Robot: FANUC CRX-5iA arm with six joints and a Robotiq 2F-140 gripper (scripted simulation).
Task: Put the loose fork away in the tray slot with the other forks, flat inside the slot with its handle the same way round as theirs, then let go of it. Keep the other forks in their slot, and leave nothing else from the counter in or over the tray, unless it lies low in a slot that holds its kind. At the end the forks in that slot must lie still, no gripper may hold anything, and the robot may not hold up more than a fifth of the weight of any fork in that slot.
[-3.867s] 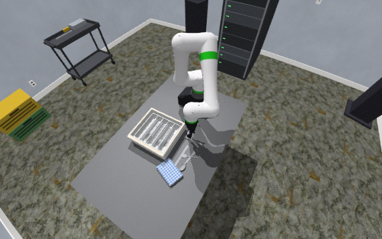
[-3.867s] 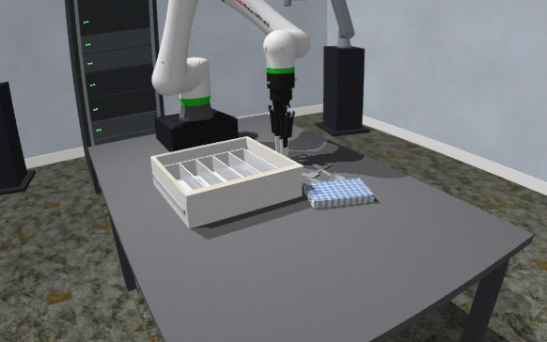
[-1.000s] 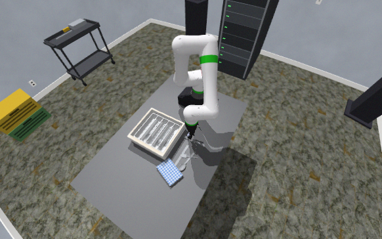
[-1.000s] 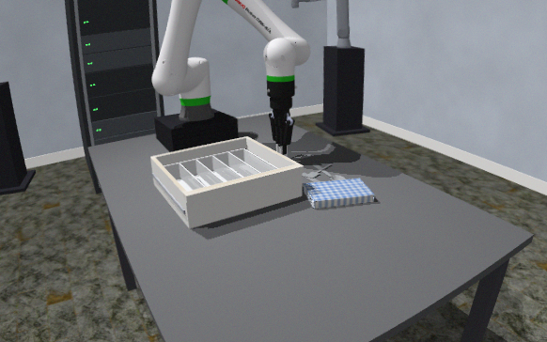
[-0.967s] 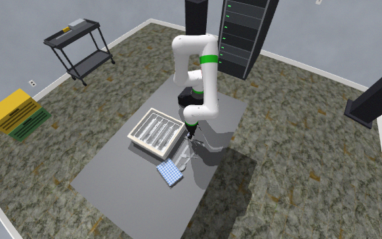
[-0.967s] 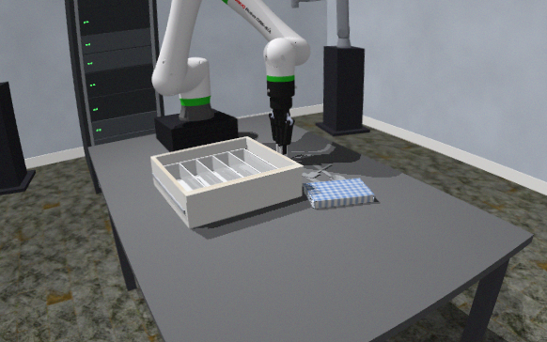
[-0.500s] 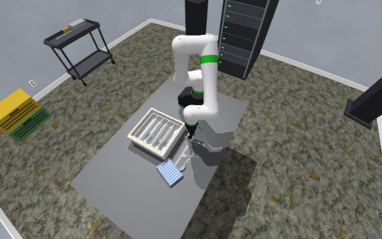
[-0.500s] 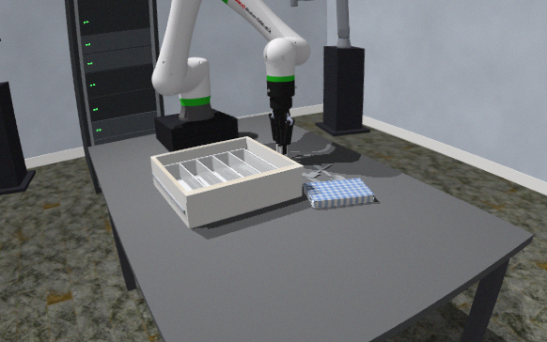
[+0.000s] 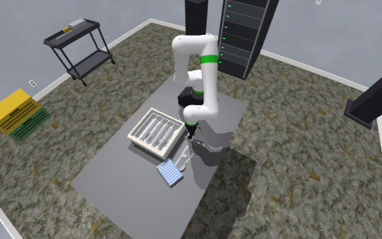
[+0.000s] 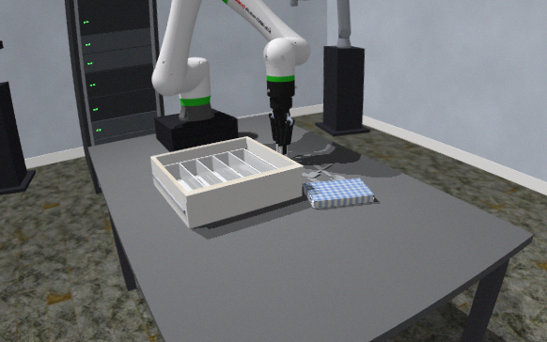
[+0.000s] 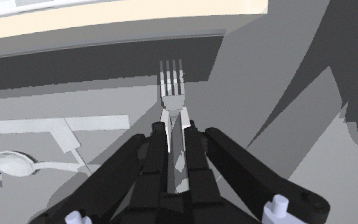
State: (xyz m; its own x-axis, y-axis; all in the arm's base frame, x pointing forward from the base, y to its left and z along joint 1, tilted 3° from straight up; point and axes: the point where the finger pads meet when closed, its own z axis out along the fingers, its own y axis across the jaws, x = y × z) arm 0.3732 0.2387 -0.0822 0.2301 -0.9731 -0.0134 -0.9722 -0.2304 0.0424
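1. The black two-finger gripper point(image 11: 176, 131) points straight down at the grey table, its fingers pressed in on the handle of the loose silver metal fork point(image 11: 173, 90), pinching it.
2. In the wrist view the fork's four tines stick out past the fingertips toward the tray wall, while the handle runs back between the black pads point(image 11: 195, 150).
3. The fork sits low over the grey rectangular table top point(image 10: 299, 263), just beside the tray's far right corner and outside the tray; whether it touches the table cannot be told.
4. The gripper point(image 10: 282, 141) hangs from the white arm with green bands point(image 10: 280, 52), which rises from a black base block point(image 10: 172, 136) behind the tray.
5. The cream-rimmed, white cutlery tray point(image 10: 233, 199) has parallel slots holding silver cutlery; which slot holds the other forks is too small to tell.
6. On the table beside the gripper lie a silver spoon point(image 11: 13, 164) and a flat pale knife-like utensil point(image 11: 63, 124), close together.
7. Past them a folded blue-and-white checked cloth point(image 10: 340, 193) rests just beside the tray's near right corner.
8. Further out stand a dark server rack point(image 9: 223, 39), a black wheeled cart point(image 9: 55, 41), and stacked yellow and green crates point(image 9: 12, 111).
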